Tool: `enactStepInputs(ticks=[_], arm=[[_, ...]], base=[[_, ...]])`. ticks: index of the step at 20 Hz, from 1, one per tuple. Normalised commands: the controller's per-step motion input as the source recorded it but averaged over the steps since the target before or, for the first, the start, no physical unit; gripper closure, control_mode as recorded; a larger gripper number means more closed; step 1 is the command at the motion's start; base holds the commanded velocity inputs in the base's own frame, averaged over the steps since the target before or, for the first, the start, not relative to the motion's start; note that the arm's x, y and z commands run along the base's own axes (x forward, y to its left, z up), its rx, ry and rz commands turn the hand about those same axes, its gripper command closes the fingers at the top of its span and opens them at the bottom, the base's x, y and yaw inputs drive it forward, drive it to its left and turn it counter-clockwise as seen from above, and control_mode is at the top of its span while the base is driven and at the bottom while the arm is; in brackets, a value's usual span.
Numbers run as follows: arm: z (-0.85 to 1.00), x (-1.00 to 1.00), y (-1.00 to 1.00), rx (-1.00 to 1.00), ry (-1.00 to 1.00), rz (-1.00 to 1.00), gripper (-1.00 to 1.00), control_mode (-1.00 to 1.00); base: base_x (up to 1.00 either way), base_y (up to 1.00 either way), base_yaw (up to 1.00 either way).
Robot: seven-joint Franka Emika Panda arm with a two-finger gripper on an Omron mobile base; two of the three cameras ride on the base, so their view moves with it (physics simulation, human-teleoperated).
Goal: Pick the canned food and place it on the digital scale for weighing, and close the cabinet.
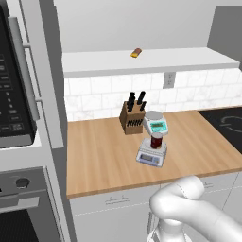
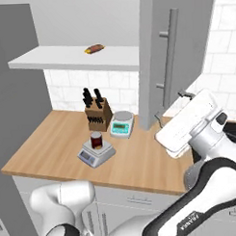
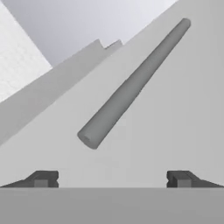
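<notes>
Your end effector [image 3: 112, 179] is released: both dark fingertips [image 3: 42, 179] stand wide apart with nothing between them. It faces the flat light grey cabinet [image 2: 154, 61] door at close range, and the silver bar handle [image 3: 131, 87] runs diagonally across the hand view just beyond the tips, not touching them. In the right base view your hand sits low beside the door, which stands swung out from the wall, edge toward the camera, so the cabinet is not shut.

Further out, the canned food [image 1: 156, 140] stands upright on the platform of the digital scale [image 1: 151, 155], inside its edges. The scale rests on the wooden bench [image 1: 104, 156], toward the middle. Just behind it sits a white scale [image 1: 156, 123] with a green panel, and beside that a knife block [image 1: 131, 116] against the tiled wall. A small brown item [image 1: 136, 52] lies on the shelf above.
</notes>
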Motion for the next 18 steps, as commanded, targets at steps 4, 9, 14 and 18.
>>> enactStepInputs(ticks=[4,9,14,18], arm=[[0.00,0.82,1.00,-0.16,0.43,-0.07,-1.00,-1.00],[0.01,0.99,1.00,-0.12,0.27,-0.17,-1.00,-1.00],[0.00,1.00,1.00,-0.08,0.12,-0.12,-1.00,-1.00],[-0.01,1.00,0.85,-0.11,0.04,-0.15,-1.00,-1.00]], base=[[0.00,0.00,0.00],[0.00,0.00,0.00],[0.00,0.00,0.00],[0.00,0.00,0.00]])
